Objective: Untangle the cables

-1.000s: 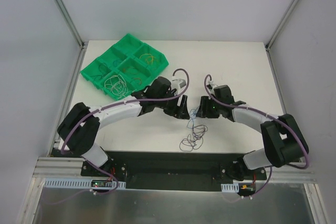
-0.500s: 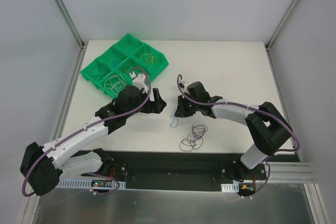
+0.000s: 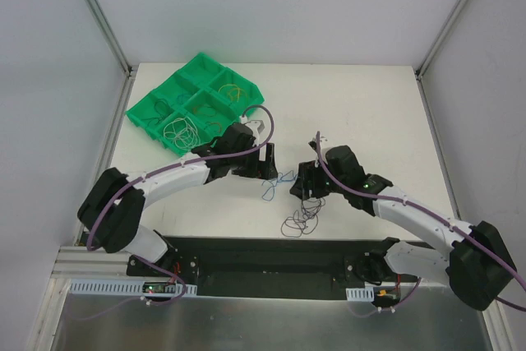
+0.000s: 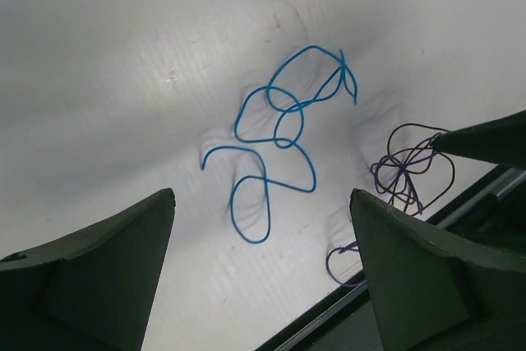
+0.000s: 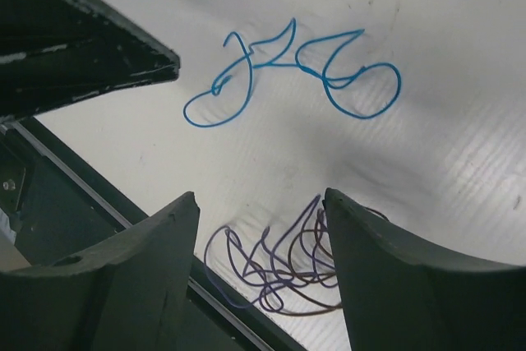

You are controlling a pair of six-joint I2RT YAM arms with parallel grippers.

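The white surface (image 3: 370,113) carries everything, and two black-and-white arms reach in over it from its near edge. The left arm (image 3: 177,177) and the right arm (image 3: 411,207) bend toward each other so that their hands meet over the loose wires at the middle front, probably because drawing strands apart wants two hands. At the far left corner sits a green plastic tray of open compartments (image 3: 140,117), set well apart from the working spot. A pale wire coil (image 3: 179,131) and a yellow-orange wire coil (image 3: 234,92) lie in separate compartments, so it likely serves as the place for freed strands. The left hand (image 4: 259,199) hangs with its fingers spread wide and nothing between them, looking down on a thin blue cable (image 4: 279,141). The right hand (image 5: 261,195) is likewise parted and empty, poised above a tangle of thin purple cables (image 5: 279,273). That purple tangle lies close to the near edge of the surface, a bunch of overlapping loops with no clear direction. The blue cable lies flat just beside it and seemingly free of it, between the two hands; in the top view its long axis runs slantwise from near-left to far-right, curled into several loops
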